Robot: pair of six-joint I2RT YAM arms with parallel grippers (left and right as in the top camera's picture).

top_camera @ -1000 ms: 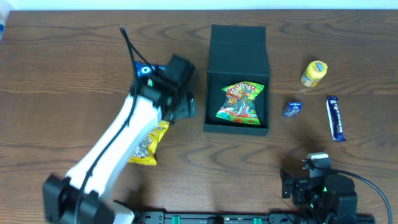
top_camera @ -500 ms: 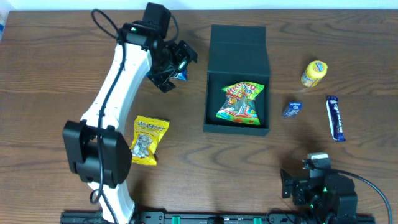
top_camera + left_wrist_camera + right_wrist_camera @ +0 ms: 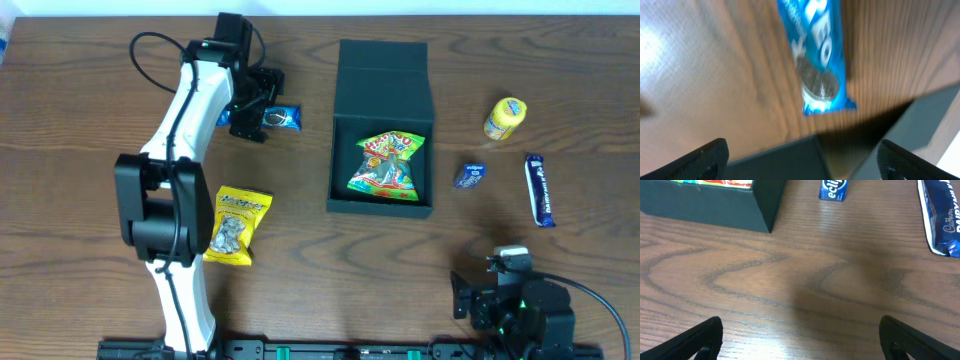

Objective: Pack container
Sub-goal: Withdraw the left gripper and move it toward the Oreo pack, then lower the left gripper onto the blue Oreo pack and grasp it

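Black container [image 3: 383, 85], long axis near-to-far

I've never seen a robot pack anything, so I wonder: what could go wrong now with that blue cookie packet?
The left gripper is open and the blue cookie packet lies flat on the table ahead of it, so the jaws may push it rather than catch it. The container stands close by; a wide grab might knock its wall. A colourful snack packet fills much of the container, so the next could catch on the rim.
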